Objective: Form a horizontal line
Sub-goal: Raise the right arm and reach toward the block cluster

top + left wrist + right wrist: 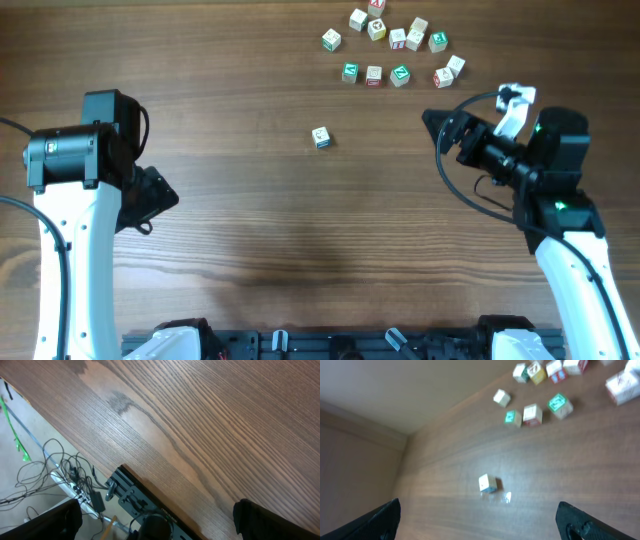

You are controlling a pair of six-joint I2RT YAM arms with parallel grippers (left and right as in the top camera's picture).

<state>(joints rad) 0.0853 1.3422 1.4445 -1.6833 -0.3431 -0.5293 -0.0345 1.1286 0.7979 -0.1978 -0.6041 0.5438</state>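
No joined horizontal line of cubes shows. Three small whitish letter cubes [374, 75] lie in a loose row with small gaps at the back right; they also show in the right wrist view [532, 414]. Several more cubes [400, 35] are scattered behind them. One single cube [320, 138] stands apart near the table's middle, and it shows ahead of the right fingers [488, 483]. My right gripper [437, 140] is open and empty [477, 515], to the right of the single cube. My left gripper [150, 205] is open and empty [155, 520] at the far left.
The wooden table's front edge [165, 491] runs under the left gripper, with a black mounting rail [135, 495] and loose cables [55, 467] on the floor beyond it. Two more cubes [449, 71] lie near the right arm.
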